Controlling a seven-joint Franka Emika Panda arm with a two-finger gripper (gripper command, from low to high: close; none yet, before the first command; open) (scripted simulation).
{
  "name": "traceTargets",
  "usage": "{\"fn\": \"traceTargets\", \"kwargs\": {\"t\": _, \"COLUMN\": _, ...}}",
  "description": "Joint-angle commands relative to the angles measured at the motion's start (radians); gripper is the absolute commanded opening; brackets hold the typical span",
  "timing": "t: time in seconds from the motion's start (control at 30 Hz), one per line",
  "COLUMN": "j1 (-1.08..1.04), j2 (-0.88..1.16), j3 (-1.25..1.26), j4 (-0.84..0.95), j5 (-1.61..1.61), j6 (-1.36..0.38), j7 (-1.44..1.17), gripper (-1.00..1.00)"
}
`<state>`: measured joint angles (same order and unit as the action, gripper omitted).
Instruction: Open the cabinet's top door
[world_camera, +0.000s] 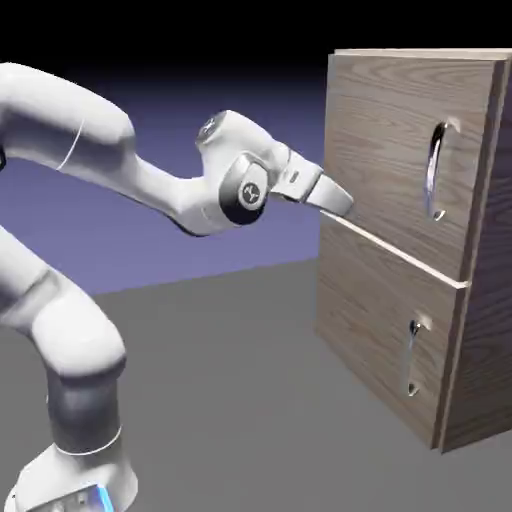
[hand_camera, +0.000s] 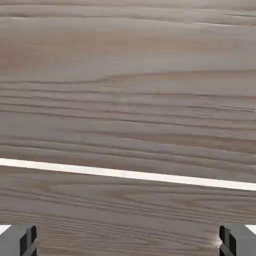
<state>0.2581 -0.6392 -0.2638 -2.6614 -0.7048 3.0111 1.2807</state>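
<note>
The nearly square wood-grain top door (world_camera: 400, 150) with its curved silver bar handle (world_camera: 436, 172) sits closed on the tall light-brown cabinet (world_camera: 480, 330) at the exterior view's right; the white arm's fingers (world_camera: 340, 200) stand wide apart, empty, near the door's lower left corner by the pale seam (hand_camera: 125, 174)

I see the wood-grain cabinet (world_camera: 400, 320) upright, its top door (world_camera: 385, 150) shut, curved silver handle (world_camera: 436, 172) vertical.

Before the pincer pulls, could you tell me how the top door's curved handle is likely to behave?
The curved silver handle looks like rigid metal, so it probably won't flex. Its glossy surface may be slippery. It bows clear of the top door, likely leaving room for a finger behind it.
</note>
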Motion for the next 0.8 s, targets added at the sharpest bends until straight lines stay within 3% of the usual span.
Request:
{"fn": "traceTargets", "kwargs": {"t": 0.0, "j1": 0.015, "j2": -0.004, "j3": -0.016, "j4": 0.009, "j5": -0.044, "j6": -0.002, "j7": 0.033, "gripper": 0.0}}
{"fn": "traceTargets", "kwargs": {"t": 0.77, "j1": 0.364, "j2": -0.102, "j3": -0.391, "j4": 0.22, "j5": -1.044, "j6": -0.038, "j7": 0.799, "gripper": 0.0}}
